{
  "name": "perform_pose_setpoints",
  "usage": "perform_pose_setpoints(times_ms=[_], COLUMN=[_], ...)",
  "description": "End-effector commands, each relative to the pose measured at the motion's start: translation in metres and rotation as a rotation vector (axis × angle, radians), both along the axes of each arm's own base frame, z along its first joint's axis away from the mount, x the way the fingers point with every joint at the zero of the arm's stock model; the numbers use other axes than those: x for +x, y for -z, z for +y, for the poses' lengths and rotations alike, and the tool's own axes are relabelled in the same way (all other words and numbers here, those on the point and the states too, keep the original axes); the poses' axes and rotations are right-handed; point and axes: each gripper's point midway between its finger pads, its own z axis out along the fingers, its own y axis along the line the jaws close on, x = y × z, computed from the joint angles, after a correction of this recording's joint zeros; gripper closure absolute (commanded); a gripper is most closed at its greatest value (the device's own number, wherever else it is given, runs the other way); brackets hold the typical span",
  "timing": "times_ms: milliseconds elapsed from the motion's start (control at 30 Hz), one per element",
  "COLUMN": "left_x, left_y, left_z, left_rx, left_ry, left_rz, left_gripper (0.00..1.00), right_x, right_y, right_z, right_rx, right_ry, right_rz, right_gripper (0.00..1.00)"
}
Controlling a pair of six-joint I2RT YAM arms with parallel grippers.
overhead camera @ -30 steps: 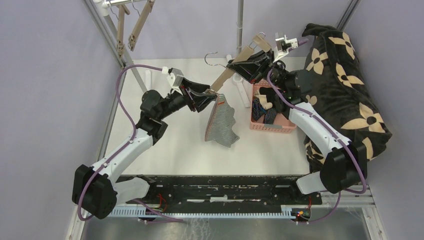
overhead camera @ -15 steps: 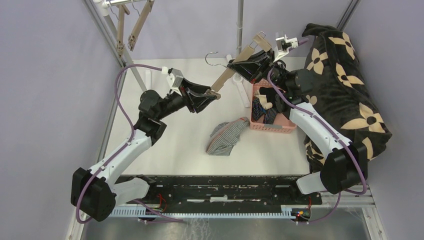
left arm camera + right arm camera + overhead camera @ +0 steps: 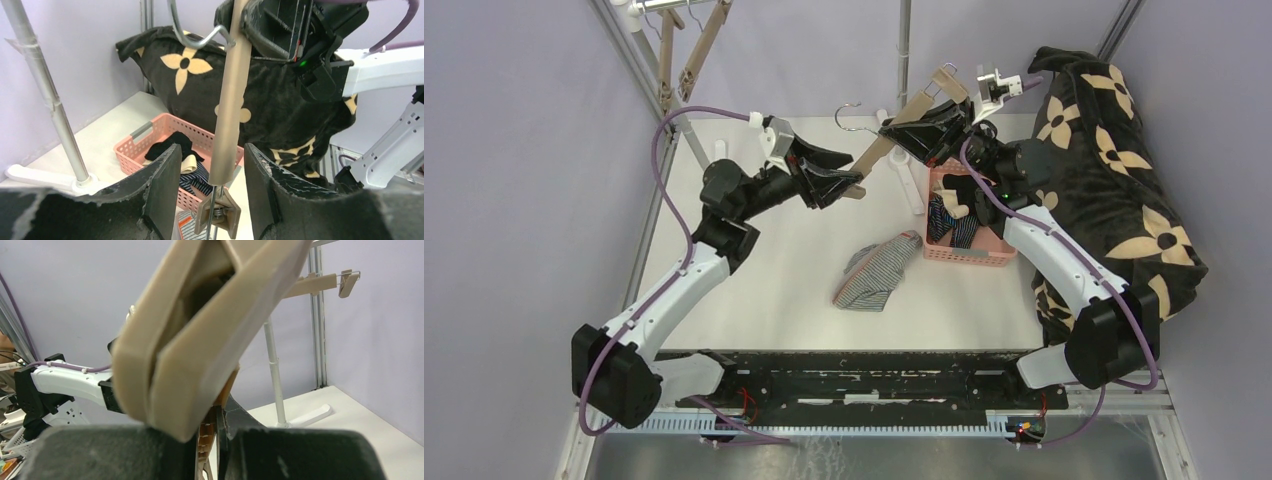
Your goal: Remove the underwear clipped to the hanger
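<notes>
Presently, the wooden hanger (image 3: 876, 155) is held raised above the bench (image 3: 754, 290) by the right fingers (image 3: 290, 455), which are pressed together on its bar. The left fingers (image 3: 157, 195) are spread wide, one on each side of the bar's lower end, and nothing is gripped by them. The lower clip (image 3: 218, 216) hangs between them and is seen to be bare. The upper clip (image 3: 200, 335), close to the right wrist camera, also carries no cloth as far as can be seen. The grey-and-white striped pair (image 3: 876, 272) lies crumpled on the bench, just beside the pink basket (image 3: 969, 255) and well apart from the hanger. The plain black pair (image 3: 172, 142) and the navy striped pair (image 3: 202, 175) are found inside the basket. The large flowered blanket (image 3: 1114, 160) is draped at the right side and is not involved. The removal is therefore judged complete or nearly so: no underwear is seen on the hanger. At most, the striped pair may remain to be gathered and the hanger to be set down.
</notes>
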Motion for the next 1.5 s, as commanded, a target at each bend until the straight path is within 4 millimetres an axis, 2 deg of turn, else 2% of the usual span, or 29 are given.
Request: perform_pose_setpoints(times_ms=[0,133,233,667,833,900,1000,1133,1300,1467], left_x=[-0.006,-0.006,-0.007,-0.02,-0.022,-0.023,-0.025,-0.028,-0.03,-0.029], left_y=[-0.016,-0.016,-0.019,-0.028,-0.026,-0.024,-0.02,-0.014,-0.014,-0.007], left_z=[-0.008,-0.014,-0.017,-0.026,-0.026,-0.027,-0.029,-0.03,-0.029,-0.027], left_rx=[-0.023,-0.033,-0.044,-0.019,-0.009,0.0,0.01,0.017,0.019,0.045], left_ry=[0.074,0.122,0.148,0.277,0.286,0.297,0.324,0.348,0.35,0.328], left_rz=[-0.04,-0.025,-0.034,-0.036,-0.037,-0.031,0.0,0.03,0.029,0.029], left_gripper=[0.47,0.54,0.68,0.64,0.85,0.9,0.84,0.82,0.64,0.61], right_x=[-0.023,-0.022,-0.022,-0.024,-0.022,-0.022,-0.02,-0.017,-0.015,-0.013], right_y=[-0.03,-0.029,-0.029,-0.028,-0.028,-0.029,-0.029,-0.03,-0.032,-0.031], right_z=[-0.008,-0.007,-0.006,-0.003,-0.003,-0.004,-0.004,-0.003,-0.002,-0.002], right_rx=[0.046,0.047,0.046,0.041,0.043,0.044,0.044,0.043,0.046,0.048], right_ry=[-0.012,-0.014,-0.02,-0.05,-0.045,-0.04,-0.032,-0.031,-0.03,-0.027], right_rz=[-0.102,-0.098,-0.096,-0.097,-0.094,-0.096,-0.096,-0.095,-0.096,-0.095], right_gripper=[0.99,0.99,0.99,0.99,0.99,0.99,0.99,0.99,0.99,0.99])
